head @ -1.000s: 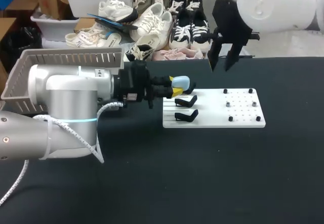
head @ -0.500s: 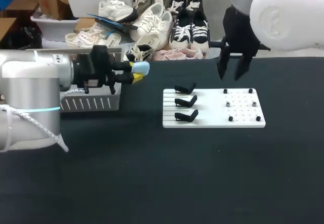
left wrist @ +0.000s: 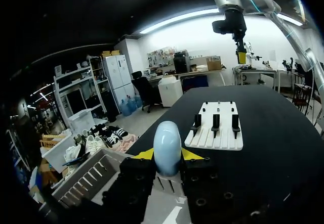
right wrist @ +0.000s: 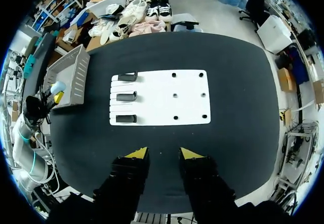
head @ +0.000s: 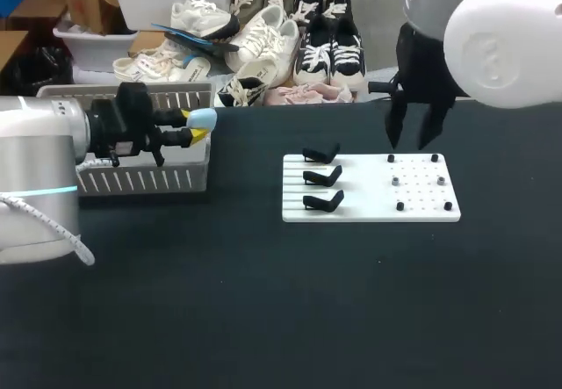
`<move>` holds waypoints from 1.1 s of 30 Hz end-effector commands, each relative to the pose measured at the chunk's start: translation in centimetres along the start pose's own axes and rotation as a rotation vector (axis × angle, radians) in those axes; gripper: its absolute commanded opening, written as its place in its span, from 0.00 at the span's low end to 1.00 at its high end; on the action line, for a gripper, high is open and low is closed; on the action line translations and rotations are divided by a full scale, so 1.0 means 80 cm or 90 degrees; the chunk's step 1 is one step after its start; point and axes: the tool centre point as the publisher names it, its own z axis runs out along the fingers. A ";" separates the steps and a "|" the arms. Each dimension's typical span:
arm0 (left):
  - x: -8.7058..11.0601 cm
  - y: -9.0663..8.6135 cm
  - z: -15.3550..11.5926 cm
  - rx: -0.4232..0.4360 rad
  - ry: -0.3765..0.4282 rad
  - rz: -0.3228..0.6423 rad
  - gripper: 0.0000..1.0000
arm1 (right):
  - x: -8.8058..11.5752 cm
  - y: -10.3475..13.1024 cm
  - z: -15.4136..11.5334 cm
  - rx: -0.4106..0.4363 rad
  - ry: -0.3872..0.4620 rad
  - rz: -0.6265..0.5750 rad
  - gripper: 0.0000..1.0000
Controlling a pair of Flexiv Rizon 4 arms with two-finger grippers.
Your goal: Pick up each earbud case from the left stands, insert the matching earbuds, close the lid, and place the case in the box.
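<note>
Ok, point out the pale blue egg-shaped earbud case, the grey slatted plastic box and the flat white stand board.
pale blue earbud case (left wrist: 167, 145), left wrist view, on its rounded front.
grey slatted box (head: 145, 178), head view, on its front wall.
white stand board (head: 364, 206), head view, on a bare middle strip.

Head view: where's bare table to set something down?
Free: the near table strip in front of basket and white board, the gap between them, and right of the board. Crowded: the stands, the right hand over the board's far edge, the left hand holding the case by the basket.
</note>
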 end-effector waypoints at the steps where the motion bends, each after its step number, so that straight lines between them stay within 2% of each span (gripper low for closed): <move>1: 0.010 0.011 -0.003 -0.019 0.016 -0.007 0.00 | 0.011 -0.005 -0.001 0.002 -0.011 0.008 0.35; 9: 0.040 0.043 -0.024 -0.040 0.054 -0.023 0.00 | 0.016 -0.013 0.006 0.013 0.004 0.025 0.35; 12: 0.051 0.048 -0.031 -0.040 0.071 -0.034 0.00 | 0.016 -0.012 0.008 0.015 0.008 0.028 0.35; 21: 0.078 0.056 -0.035 -0.023 0.078 -0.067 0.00 | 0.017 0.001 0.011 0.018 0.015 0.027 0.35; 22: 0.081 0.057 -0.036 -0.024 0.076 -0.068 0.03 | 0.017 0.002 0.011 0.019 0.015 0.027 0.35; 24: 0.083 0.058 -0.037 -0.036 0.069 -0.069 0.34 | 0.017 0.003 0.011 0.019 0.014 0.026 0.36; 25: 0.082 0.057 -0.038 -0.035 0.065 -0.070 0.80 | 0.018 0.003 0.011 0.019 0.014 0.025 0.35; 26: 0.081 0.057 -0.038 -0.036 0.060 -0.061 1.00 | 0.019 0.003 0.011 0.019 0.014 0.025 0.35; 33: 0.059 0.062 -0.047 -0.034 0.034 -0.033 1.00 | 0.022 0.000 0.007 0.018 0.008 0.027 0.35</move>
